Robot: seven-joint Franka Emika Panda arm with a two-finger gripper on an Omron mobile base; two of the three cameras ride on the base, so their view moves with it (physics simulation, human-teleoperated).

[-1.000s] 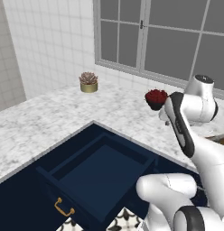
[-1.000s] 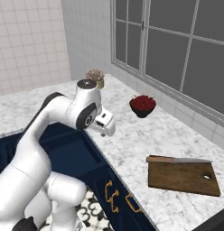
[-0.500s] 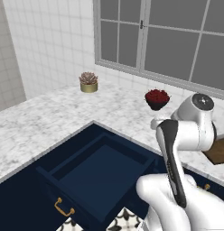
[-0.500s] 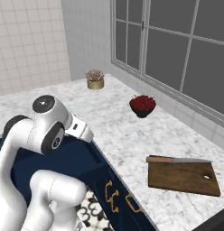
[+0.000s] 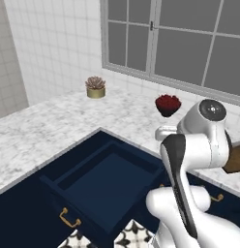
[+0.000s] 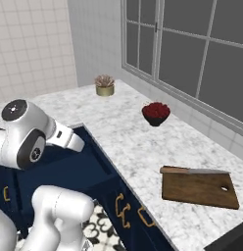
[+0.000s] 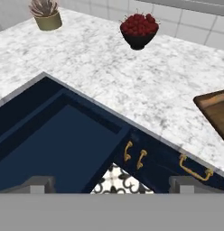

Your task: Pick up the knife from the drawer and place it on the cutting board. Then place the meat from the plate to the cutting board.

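The drawer (image 5: 100, 186) stands pulled out, dark navy with a gold handle (image 5: 68, 218), and its inside looks bare (image 7: 55, 144). The dark brown cutting board (image 6: 199, 187) lies on the marble counter to the right. The knife (image 6: 197, 171) rests along the board's far edge, silver blade pointing right. My gripper (image 7: 113, 184) is open and holds nothing. It hovers over the drawer's right corner and the cabinet front, with the board's corner (image 7: 215, 108) off to its right. The meat and the plate are out of view.
A dark bowl of red berries (image 6: 156, 112) and a small potted plant (image 6: 104, 86) stand on the counter near the window. Gold cabinet handles (image 7: 134, 153) sit below the counter edge, above patterned floor tiles (image 7: 118, 180). My white arm (image 5: 189, 160) rises beside the drawer.
The arm has swung back from over the counter toward the drawer side and folded lower. The gripper has stayed open. The board and knife have not moved.
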